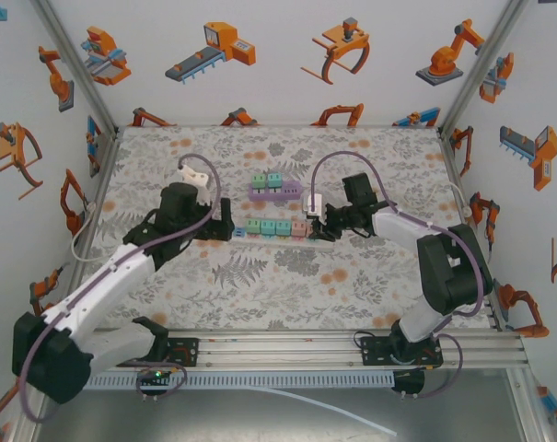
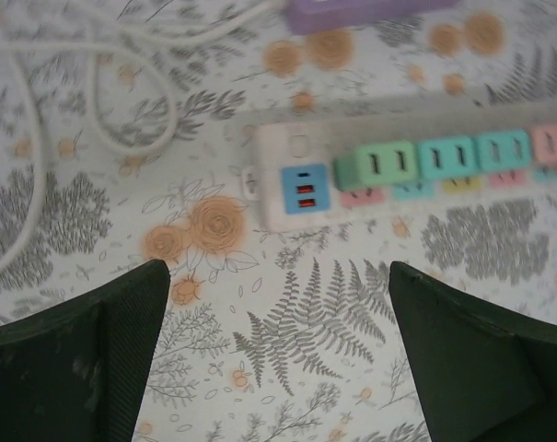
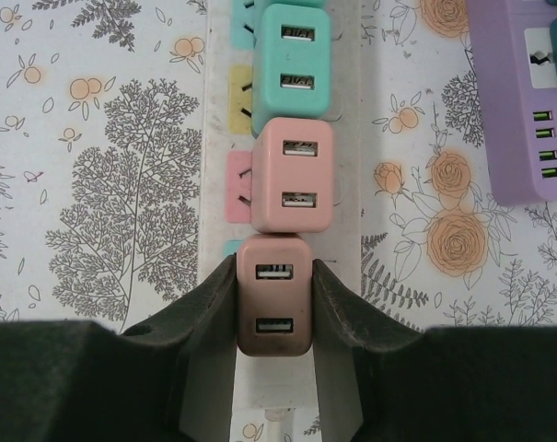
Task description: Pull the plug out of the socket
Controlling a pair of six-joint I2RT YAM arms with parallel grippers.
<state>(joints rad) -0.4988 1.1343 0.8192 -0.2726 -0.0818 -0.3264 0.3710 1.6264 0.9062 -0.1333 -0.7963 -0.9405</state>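
Right claw (image 3: 273, 276): pinches brown plug (image 3: 274, 322) by both sides, plug seated in strip (image 3: 348, 184). Left claw (image 2: 278, 272): gapes wide, hovers over worktop (image 2: 75, 212) near strip's blue end.

Pastel plastic plugs (image 1: 269, 226) line a long white plastic power strip (image 3: 347, 138), a purple plastic power strip (image 1: 276, 191) just behind; left gripper (image 2: 278, 267) off the row's left end, right gripper (image 3: 273, 267) around the brown end plug (image 3: 274, 313).

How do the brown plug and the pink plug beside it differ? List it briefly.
Colour: the brown plug is dull tan, the pink plug pale rose. Grip: the right tool clamps the brown plug; the pink plug stands free. Shared: both are boxy, have two USB ports and sit on the white strip.
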